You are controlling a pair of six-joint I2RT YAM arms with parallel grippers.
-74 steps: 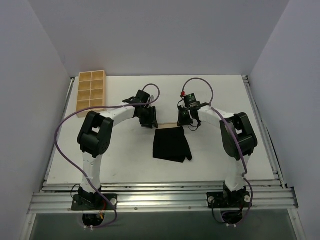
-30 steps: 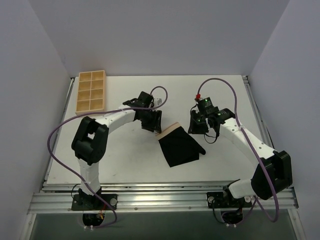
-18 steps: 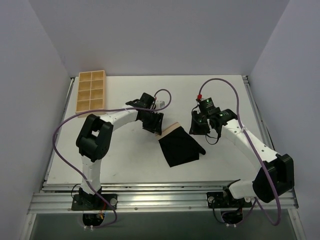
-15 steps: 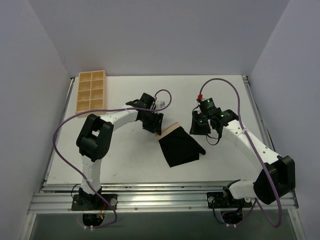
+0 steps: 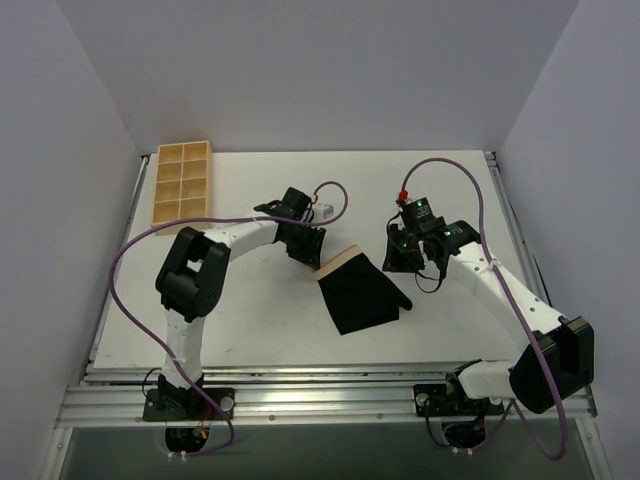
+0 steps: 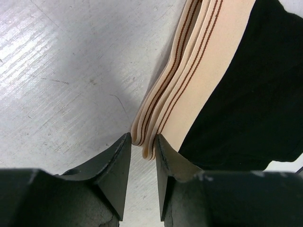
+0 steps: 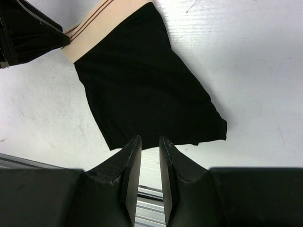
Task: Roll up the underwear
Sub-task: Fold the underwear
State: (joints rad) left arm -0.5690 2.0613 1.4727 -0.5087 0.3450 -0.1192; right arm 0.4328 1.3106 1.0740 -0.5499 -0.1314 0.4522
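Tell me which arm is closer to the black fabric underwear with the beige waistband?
Left. The left fingers straddle the black fabric underwear at its beige waistband corner; the right fingers hang off its opposite side, not touching.

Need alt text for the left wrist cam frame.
The left gripper pinches the corner of the folded beige waistband of the underwear, with its two black fingers rising from the bottom edge. Black fabric fills the right side, and the scuffed white table fills the left.
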